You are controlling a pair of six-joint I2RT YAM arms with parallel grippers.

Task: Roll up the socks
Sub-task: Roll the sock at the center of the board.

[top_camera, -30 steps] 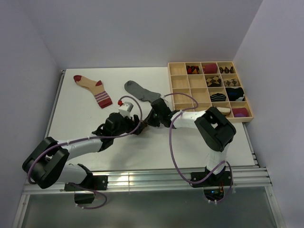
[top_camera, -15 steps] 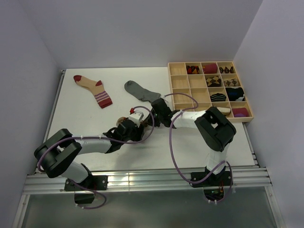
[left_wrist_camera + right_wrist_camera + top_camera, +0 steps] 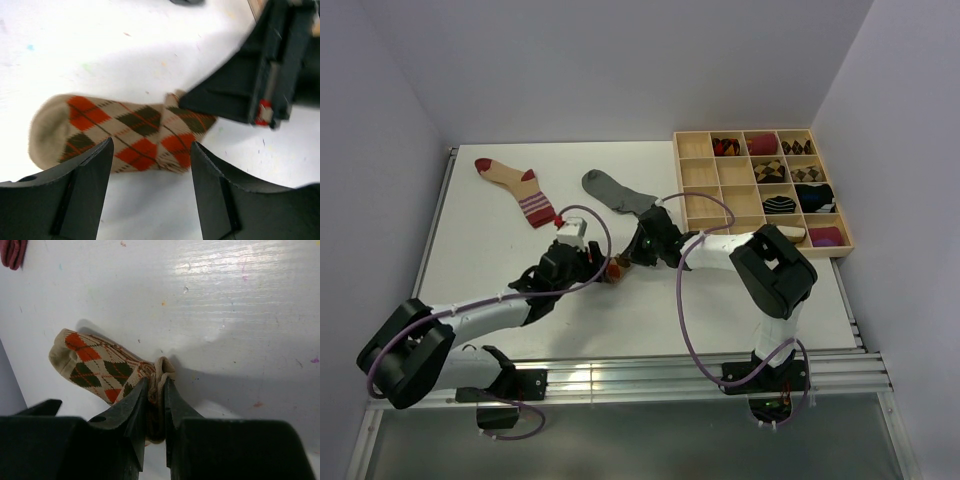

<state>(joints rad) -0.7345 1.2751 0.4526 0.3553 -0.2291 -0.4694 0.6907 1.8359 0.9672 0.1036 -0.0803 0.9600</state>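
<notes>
The flat white table [image 3: 720, 300] carried everything, with pale wall panels [image 3: 620, 70] on three sides. Two black-and-white robot arms extended over it from the near edge. The left arm [image 3: 480, 312] lay stretched low towards the middle, and the right arm [image 3: 775, 270] was folded at its elbow and pointed leftwards, so their ends came close together near the table's centre. At the far right lay a shallow wooden tray [image 3: 701, 173] of square compartments, several on its right side holding rolled sock bundles [image 3: 780, 205]. Well apart from it, at the far left, the beige sock [image 3: 515, 185] with dark-red toe, heel and striped cuff lay flat. The plain grey sock [image 3: 615, 192] lay flat between it and the tray, just beyond the arms' ends. The brown argyle sock [image 3: 125, 132] with red and dark diamonds lay on the table between the two pincers, with a crease across it near one end (its rounded beige end pointed away from the right arm). The right pincer [image 3: 156, 390] was pressed together on that sock's bunched end, pinching the fabric between its tips. The left pincer [image 3: 151, 150] stood spread, its two black fingers [image 3: 85, 195] on either side of the argyle sock's middle in the wrist view. They did not touch the fabric.
</notes>
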